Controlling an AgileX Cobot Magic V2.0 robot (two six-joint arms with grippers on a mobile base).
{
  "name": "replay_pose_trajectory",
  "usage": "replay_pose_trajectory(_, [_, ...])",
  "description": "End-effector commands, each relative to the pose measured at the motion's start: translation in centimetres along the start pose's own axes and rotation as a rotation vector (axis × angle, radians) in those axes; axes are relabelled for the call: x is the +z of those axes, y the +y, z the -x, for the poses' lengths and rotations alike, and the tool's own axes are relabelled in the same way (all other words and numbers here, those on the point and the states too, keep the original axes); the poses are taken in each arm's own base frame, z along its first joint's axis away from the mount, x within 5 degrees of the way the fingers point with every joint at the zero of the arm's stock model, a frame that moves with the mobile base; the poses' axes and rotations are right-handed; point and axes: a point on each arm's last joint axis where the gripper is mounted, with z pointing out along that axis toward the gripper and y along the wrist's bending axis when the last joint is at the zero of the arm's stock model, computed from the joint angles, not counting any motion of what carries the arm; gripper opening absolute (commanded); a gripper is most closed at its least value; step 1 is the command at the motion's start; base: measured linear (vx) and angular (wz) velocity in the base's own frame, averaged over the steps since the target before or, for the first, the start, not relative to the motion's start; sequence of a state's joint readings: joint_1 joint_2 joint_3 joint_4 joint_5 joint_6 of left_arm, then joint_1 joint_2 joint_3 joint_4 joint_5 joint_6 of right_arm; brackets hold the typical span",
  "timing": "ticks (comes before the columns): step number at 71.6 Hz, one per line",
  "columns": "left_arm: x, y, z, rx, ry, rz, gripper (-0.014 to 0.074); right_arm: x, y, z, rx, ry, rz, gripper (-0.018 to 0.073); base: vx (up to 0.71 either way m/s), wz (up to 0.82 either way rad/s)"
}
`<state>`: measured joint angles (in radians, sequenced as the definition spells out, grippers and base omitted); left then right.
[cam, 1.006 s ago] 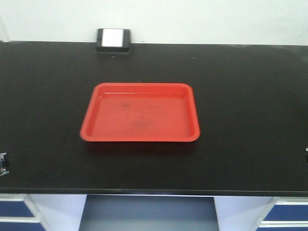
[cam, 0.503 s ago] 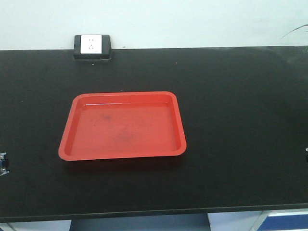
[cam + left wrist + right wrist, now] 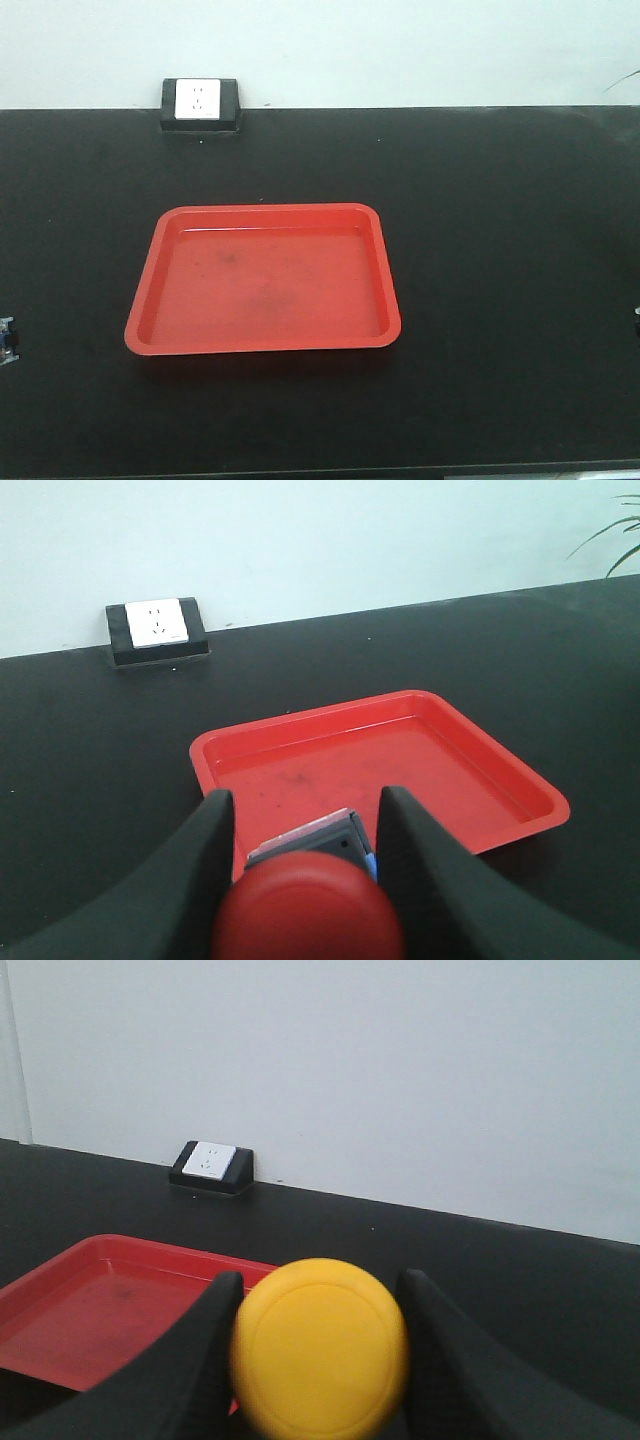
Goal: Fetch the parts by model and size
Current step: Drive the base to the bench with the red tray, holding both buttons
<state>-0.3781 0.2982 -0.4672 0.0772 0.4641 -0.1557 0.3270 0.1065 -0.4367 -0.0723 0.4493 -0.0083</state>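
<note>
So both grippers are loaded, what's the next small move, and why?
Probably ease the left gripper forward over the red tray and lower: it grips the red-cap switch, the right gripper grips the yellow-cap switch, and the tray holds nothing.

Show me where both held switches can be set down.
The tray floor is all bare. So is the counter left and right of the tray, and between it and the socket. Nowhere is crowded for the red switch or yellow switch.

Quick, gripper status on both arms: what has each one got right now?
Left gripper: closed, holding the red-capped switch between its fingers.
Right gripper: closed, holding the yellow-capped switch between its fingers.
</note>
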Motion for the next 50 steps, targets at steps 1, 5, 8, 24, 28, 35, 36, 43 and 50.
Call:
replay_pose_trajectory(1, [-0.14, -0.20, 1.55, -0.003, -0.099, -0.017, -0.0007, -0.12, -0.10, 1.53, -0.012, -0.099, -0.007, -0.0010, 0.06, 0.04])
replay_pose_trajectory(5, [-0.14, -0.20, 1.55, -0.003, -0.099, -0.017, -0.0007, -0.12, -0.10, 1.53, -0.012, -0.099, -0.007, -0.0010, 0.05, 0.04])
replay_pose_trajectory(8, [-0.14, -0.20, 1.55, -0.003, -0.099, -0.017, -0.0007, -0.12, -0.10, 1.53, -0.012, -0.099, -0.007, -0.0010, 0.05, 0.04])
replay_pose_trajectory(24, [-0.14, -0.20, 1.55, -0.003, -0.099, -0.017, -0.0007, -0.12, -0.10, 1.53, -0.012, -0.099, -0.007, -0.0010, 0.04, 0.03])
replay_pose_trajectory(28, [-0.14, -0.20, 1.55, -0.003, -0.099, -0.017, -0.0007, -0.12, -0.10, 1.53, -0.012, -0.099, -0.007, -0.0010, 0.03, 0.01])
replay_pose_trajectory(35, [-0.14, -0.20, 1.55, -0.003, -0.099, -0.017, -0.0007, -0.12, -0.10, 1.53, -0.012, -0.099, -0.007, -0.0010, 0.03, 0.01])
replay_pose_trajectory(36, [-0.14, -0.20, 1.55, -0.003, -0.099, -0.017, -0.0007, -0.12, -0.10, 1.53, -0.012, -0.099, -0.007, -0.0010, 0.03, 0.01])
replay_pose_trajectory(43, [-0.14, -0.20, 1.55, -0.003, -0.099, -0.017, -0.0007, -0.12, -0.10, 1.53, -0.012, -0.099, -0.007, -0.0010, 0.03, 0.01])
replay_pose_trajectory(50, [-0.14, -0.20, 1.55, -0.003, -0.099, -0.017, -0.0007, -0.12, -0.10, 1.53, -0.012, -0.099, -0.007, -0.0010, 0.03, 0.01])
